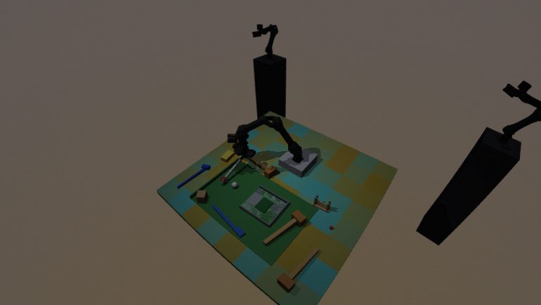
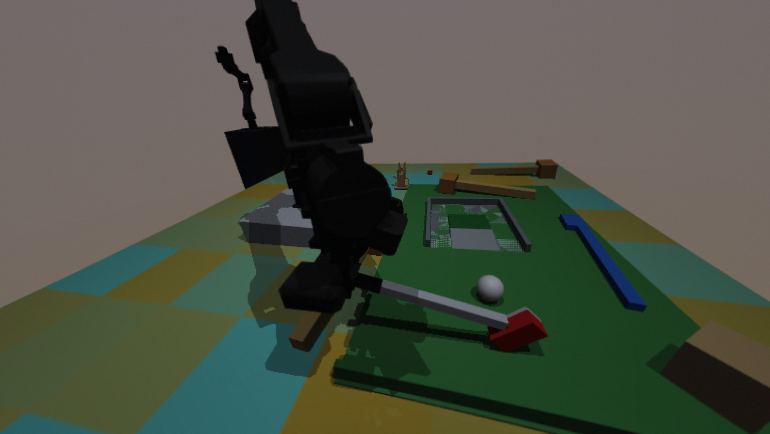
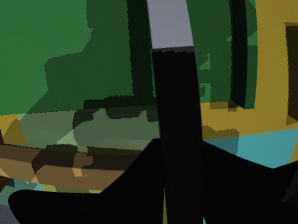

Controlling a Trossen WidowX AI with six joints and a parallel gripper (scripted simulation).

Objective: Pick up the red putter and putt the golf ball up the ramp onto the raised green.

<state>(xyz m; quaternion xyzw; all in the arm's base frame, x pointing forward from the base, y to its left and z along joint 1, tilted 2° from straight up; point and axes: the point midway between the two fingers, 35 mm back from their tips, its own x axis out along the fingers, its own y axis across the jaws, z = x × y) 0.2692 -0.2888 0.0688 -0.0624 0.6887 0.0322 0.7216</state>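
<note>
My gripper (image 1: 244, 153) (image 2: 354, 280) (image 3: 172, 144) is shut on the black grip of the red putter. The putter's grey shaft (image 1: 233, 169) (image 2: 442, 301) (image 3: 171, 24) slopes down to its red head (image 1: 223, 179) (image 2: 518, 331), which is low over the green mat (image 1: 223, 202) (image 2: 560, 377). The white golf ball (image 1: 234, 185) (image 2: 490, 288) sits on the mat, apart from the head, on the side toward the ramp. The grey ramp (image 1: 253, 199) (image 2: 474, 239) leads to the raised green (image 1: 263, 204) (image 2: 471, 221), framed by grey rails. The wrist view shows neither head nor ball.
A wooden mallet (image 1: 270, 171) (image 2: 307, 334) lies beneath the gripper. A brown block (image 1: 201, 196) (image 2: 717, 366) and a blue club (image 1: 227, 219) (image 2: 603, 258) lie on the mat. A dark green wall (image 1: 211, 179) edges it. Another mallet (image 1: 282, 230) (image 2: 493, 188) lies beyond the green.
</note>
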